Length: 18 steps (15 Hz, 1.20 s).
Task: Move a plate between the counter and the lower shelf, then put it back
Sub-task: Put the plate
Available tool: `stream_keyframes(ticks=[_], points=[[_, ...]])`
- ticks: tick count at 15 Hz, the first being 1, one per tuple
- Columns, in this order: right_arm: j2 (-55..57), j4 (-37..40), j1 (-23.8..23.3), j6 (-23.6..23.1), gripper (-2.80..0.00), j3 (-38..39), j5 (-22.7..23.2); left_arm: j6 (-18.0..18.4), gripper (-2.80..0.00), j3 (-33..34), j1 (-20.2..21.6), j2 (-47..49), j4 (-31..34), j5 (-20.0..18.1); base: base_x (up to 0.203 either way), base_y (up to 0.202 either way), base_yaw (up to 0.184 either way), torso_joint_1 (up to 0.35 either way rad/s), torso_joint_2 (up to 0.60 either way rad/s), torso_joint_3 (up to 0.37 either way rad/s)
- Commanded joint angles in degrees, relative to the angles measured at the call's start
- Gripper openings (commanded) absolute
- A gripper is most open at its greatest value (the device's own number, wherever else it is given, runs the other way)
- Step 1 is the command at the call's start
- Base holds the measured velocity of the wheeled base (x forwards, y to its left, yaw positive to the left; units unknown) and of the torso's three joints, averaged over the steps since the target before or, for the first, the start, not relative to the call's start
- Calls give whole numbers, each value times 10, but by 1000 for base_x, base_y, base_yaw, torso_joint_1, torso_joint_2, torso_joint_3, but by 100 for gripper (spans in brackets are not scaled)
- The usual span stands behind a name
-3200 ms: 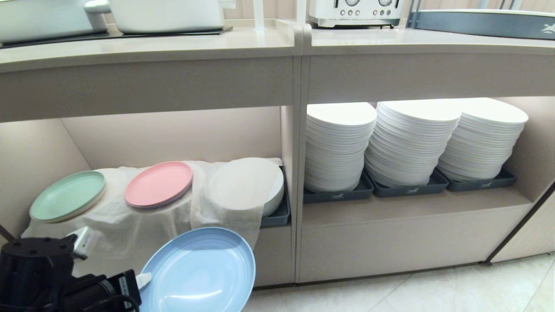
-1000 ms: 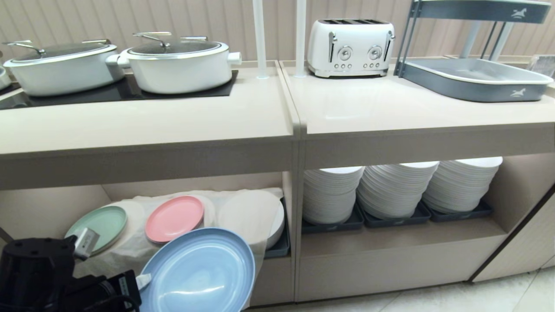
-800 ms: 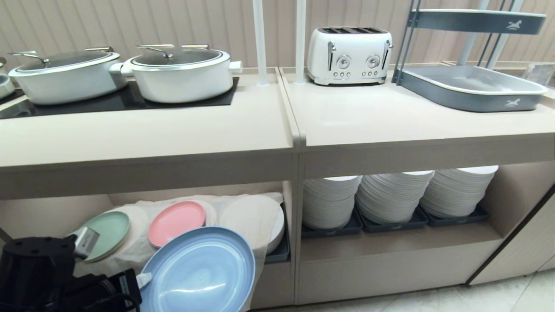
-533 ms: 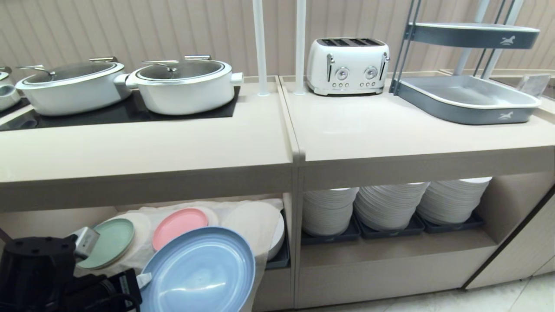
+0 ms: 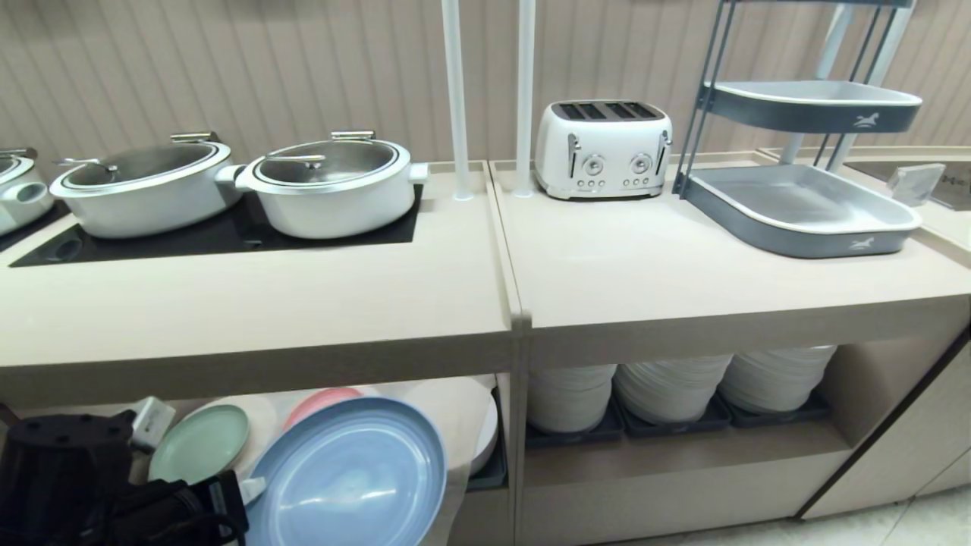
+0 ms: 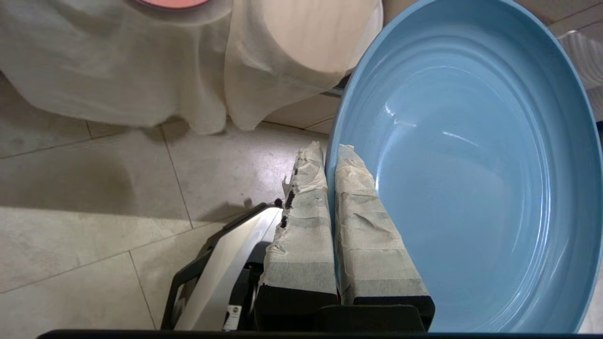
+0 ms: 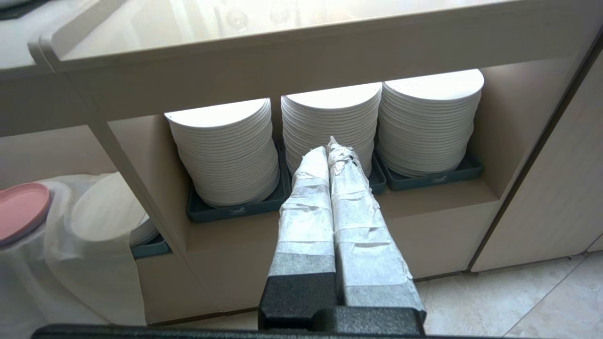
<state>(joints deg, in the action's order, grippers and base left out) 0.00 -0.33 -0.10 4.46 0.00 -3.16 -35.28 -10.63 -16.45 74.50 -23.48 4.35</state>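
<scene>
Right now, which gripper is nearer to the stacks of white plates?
The right. The right gripper hangs shut in front of the white plate stacks, not touching them. The left gripper is off by the neighbouring cloth-draped shelf, clamped on the blue plate.

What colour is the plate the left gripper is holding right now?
Light blue; the plate shows best in the left wrist view, clamped at its rim by the left gripper.

The beige table (image 5: 303,303) carries two white pots (image 5: 326,186) on a black glass panel (image 5: 197,239) at far left; a white toaster (image 5: 603,148) and a grey tray rack (image 5: 804,205) at far right; the lower shelf (image 5: 485,474) holds a draped white cloth (image 6: 118,70), a green plate (image 5: 199,444) and a pink plate (image 5: 322,398); the neighbouring recess holds white plate stacks (image 5: 667,387) on dark trays (image 5: 667,425).
</scene>
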Motion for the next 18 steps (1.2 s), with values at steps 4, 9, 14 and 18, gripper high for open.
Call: stream_keyframes(ticks=[4, 9, 14, 18], points=[[0, 0, 0, 0, -280, 0, 0, -2, -280, 0, 0, 5, -2, 0, 0, 0, 0, 257, -520, -276], [0, 0, 0, 0, -280, 0, 0, -2, -280, 0, 1, 6, -2, -10, 0, 0, 0, 178, -349, -179], [0, 0, 0, 0, -280, 0, 0, -2, -280, 0, 1, 6, -2, -10, 0, 0, 0, 161, -328, -165], [0, 0, 0, 0, -280, 0, 0, -2, -280, 1, 1, 6, -2, -11, 0, 0, 0, 158, -317, -161]])
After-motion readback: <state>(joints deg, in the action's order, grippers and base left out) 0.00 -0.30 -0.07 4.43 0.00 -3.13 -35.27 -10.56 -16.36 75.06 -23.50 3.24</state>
